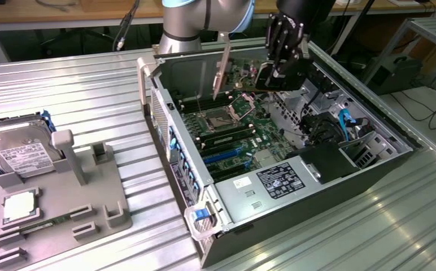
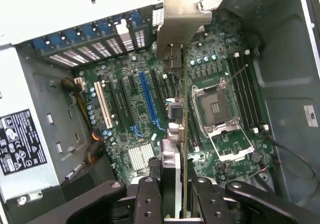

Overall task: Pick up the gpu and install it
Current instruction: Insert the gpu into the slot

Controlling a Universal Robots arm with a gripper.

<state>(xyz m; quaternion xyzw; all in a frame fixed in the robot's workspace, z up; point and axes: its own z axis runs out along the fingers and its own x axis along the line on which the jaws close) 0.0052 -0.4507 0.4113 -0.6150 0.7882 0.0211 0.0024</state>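
The gpu (image 1: 269, 79) is a dark flat card with a long silver bracket (image 1: 222, 65) at one end. My gripper (image 1: 282, 69) is shut on it and holds it in the air over the open computer case (image 1: 161, 113), above the motherboard (image 1: 229, 132). In the wrist view the gpu (image 2: 185, 109) runs edge-on from between my gripper's (image 2: 176, 196) fingers toward the case's rear wall, and its bracket (image 2: 182, 14) hangs near the rear slot openings. The card hangs between the blue expansion slot (image 2: 148, 102) and the CPU socket (image 2: 215, 107), apart from the board.
A grey fixture (image 1: 60, 197) on the exterior view's left carries a silver hard drive (image 1: 18, 151), a CPU (image 1: 21, 204) and a green memory stick (image 1: 41, 226). Inside the case sit a power supply (image 1: 278, 180), black and blue cables (image 1: 346, 121) and memory slots (image 2: 245, 92).
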